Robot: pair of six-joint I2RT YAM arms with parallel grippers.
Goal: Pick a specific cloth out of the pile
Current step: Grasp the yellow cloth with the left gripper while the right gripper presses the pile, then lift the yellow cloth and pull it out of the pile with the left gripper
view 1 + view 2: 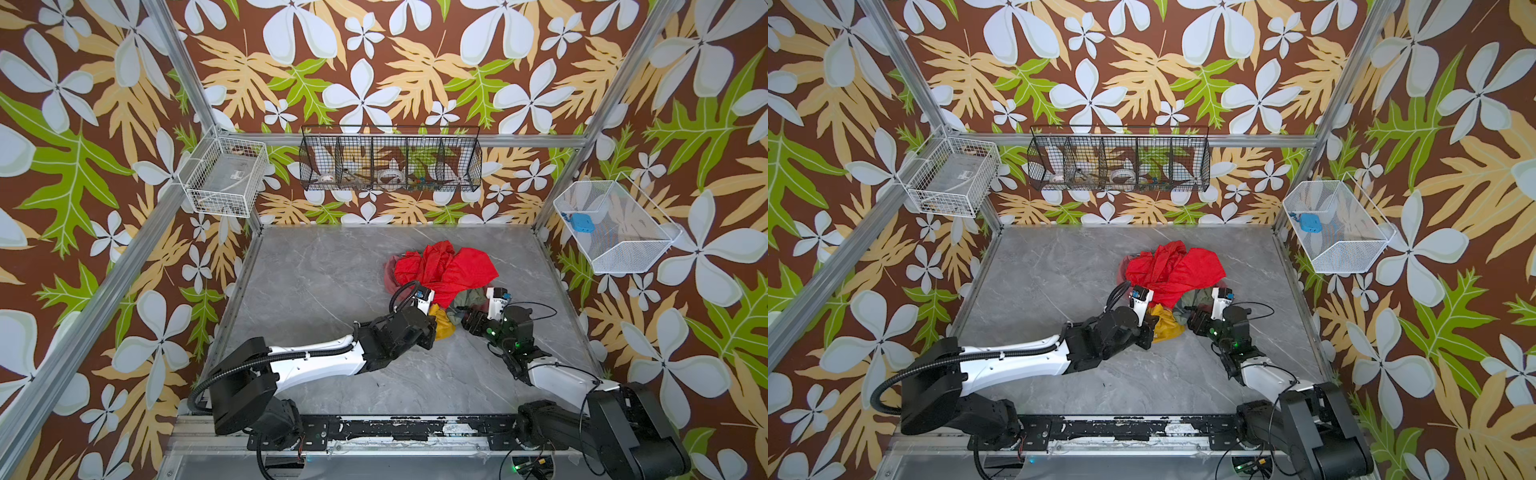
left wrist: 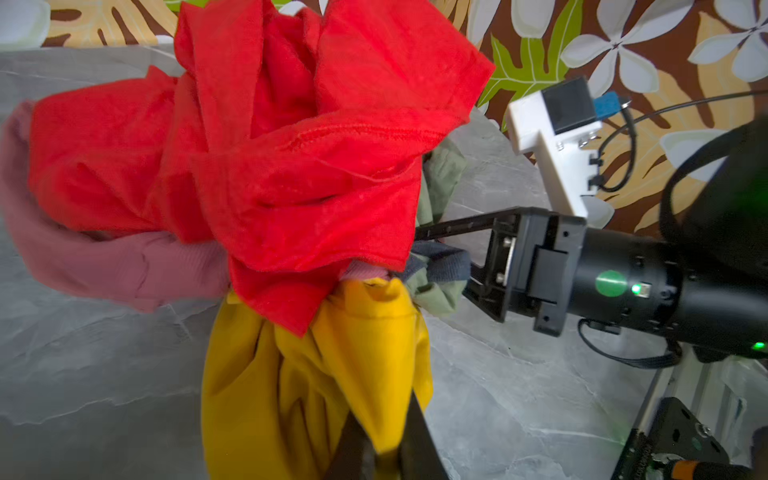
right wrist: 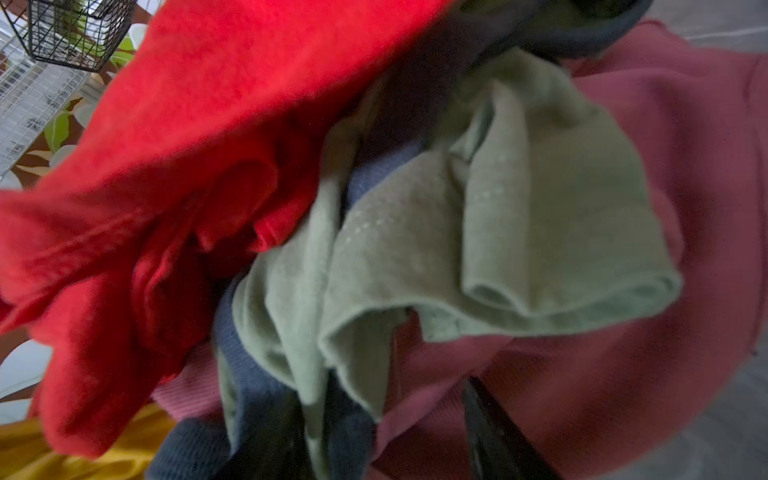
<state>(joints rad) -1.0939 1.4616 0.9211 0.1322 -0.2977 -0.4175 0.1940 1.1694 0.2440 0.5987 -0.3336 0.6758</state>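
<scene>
The left gripper [image 2: 384,451] is clamping the near end of the cloth [image 2: 307,374], which is running straight away from it and tucking under the red cloth [image 2: 291,145] at the front edge of the pile [image 1: 444,266]. The right gripper [image 2: 449,257] is part open at the grey-green piece [image 2: 434,291] just beside; the cloth is showing mustard-yellow, soft, long-folded.

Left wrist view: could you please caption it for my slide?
Left gripper clamps the yellow cloth; right gripper is part open at the neighbouring grey-green cloth.

walls: brown floral wallpaper [image 1: 374,62] | surface: grey marble tabletop [image 1: 316,291] | back wall: black wire basket [image 1: 473,166] | light: even
</scene>
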